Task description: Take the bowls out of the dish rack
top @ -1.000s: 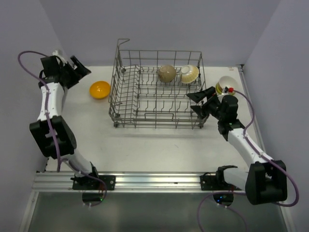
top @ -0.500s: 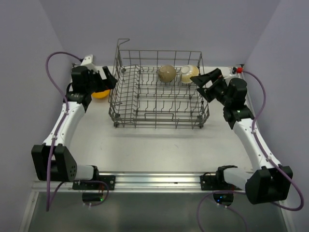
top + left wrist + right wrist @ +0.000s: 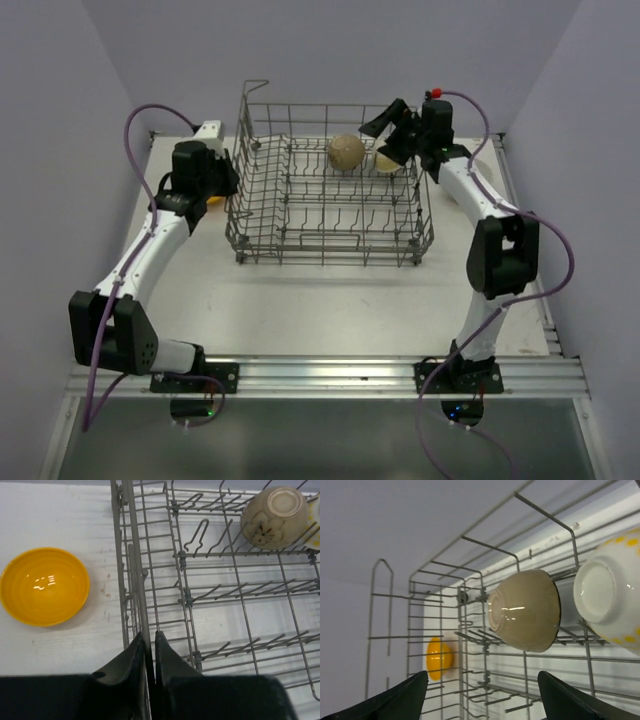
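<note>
Change since half a second back: the left gripper (image 3: 222,180) has come in from over the orange bowl (image 3: 210,199) to the rack's left wall, and its fingers have gone from wide to narrow. The right gripper (image 3: 388,135) has swung from beside the rack's right wall to above its far right corner. Rack and bowls are unmoved.

Near: a strip of white table (image 3: 330,310) lies beyond the arm bases. The dish rack (image 3: 330,262) stands upright past it, toward the far side of the table, with a long side facing the arms.

Left side: the left gripper (image 3: 149,641) is pinched on the top wire of the dish rack (image 3: 131,555) at its left wall. The wire runs between the two fingers, which stand almost together. The orange bowl (image 3: 44,586) sits mouth up on the table, near that wall but apart from it.

Far row: the beige bowl (image 3: 346,152) is tipped on the tines with its foot ring showing (image 3: 525,610). The white bowl (image 3: 607,610), yellow-spotted, leans just beside it on the right. I cannot tell whether they touch.

The right gripper (image 3: 482,700) hangs above the rim at these two bowls, fingers spread wide with nothing between them. The handle loop (image 3: 257,88) rises at the far left corner.
</note>
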Robot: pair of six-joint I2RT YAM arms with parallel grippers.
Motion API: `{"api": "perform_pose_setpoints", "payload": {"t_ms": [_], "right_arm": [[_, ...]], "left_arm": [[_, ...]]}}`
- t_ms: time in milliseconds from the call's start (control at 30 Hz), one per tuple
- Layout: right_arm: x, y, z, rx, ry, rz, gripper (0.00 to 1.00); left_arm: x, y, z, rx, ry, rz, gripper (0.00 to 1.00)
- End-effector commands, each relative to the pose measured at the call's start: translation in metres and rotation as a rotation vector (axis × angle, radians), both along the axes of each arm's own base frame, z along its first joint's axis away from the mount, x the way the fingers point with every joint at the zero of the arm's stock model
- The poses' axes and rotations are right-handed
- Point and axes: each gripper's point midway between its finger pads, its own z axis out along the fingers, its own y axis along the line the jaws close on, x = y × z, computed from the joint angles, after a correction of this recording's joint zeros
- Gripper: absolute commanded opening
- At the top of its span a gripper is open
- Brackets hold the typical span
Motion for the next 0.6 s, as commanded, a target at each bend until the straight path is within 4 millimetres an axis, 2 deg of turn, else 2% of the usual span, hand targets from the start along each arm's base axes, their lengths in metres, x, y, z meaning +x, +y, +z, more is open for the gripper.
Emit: {"api": "perform_pose_setpoints", "payload": {"t_ms": [0,33,67,167,400,467,500,567], "right_arm": [[0.008,0.015,-0.017,-0.091,0.035,0.021,0.95],[0.010,0.019,-0.018,-0.103,0.034,0.021,0.98],[0.014,0.017,-0.030,-0.130,0.049,-0.005,0.98],[0.012,0.033,-0.050,-0.155,0.069,-0.021,0.99],[0.024,0.044,-0.094,-0.099,0.103,-0.126,0.98],[0.028,0.047,-0.097,-0.103,0.102,-0.137,0.98],[0.025,0.052,-0.107,-0.118,0.127,-0.135,0.99],[0.029,0.052,-0.107,-0.137,0.128,-0.159,0.99]], "left_arm": [[0.002,-0.011,-0.001,0.032,-0.018,-0.033,0.10],[0.003,-0.012,-0.005,0.039,-0.007,-0.035,0.03],[0.002,-0.012,-0.005,0.041,-0.006,-0.034,0.00],[0.002,-0.016,-0.006,0.042,-0.004,-0.051,0.00],[-0.002,-0.019,-0.012,0.083,0.010,-0.047,0.00],[-0.003,-0.021,-0.012,0.104,0.007,-0.040,0.00],[-0.004,-0.022,-0.013,0.107,0.008,-0.044,0.00],[-0.004,-0.026,-0.013,0.107,0.010,-0.053,0.00]]}}
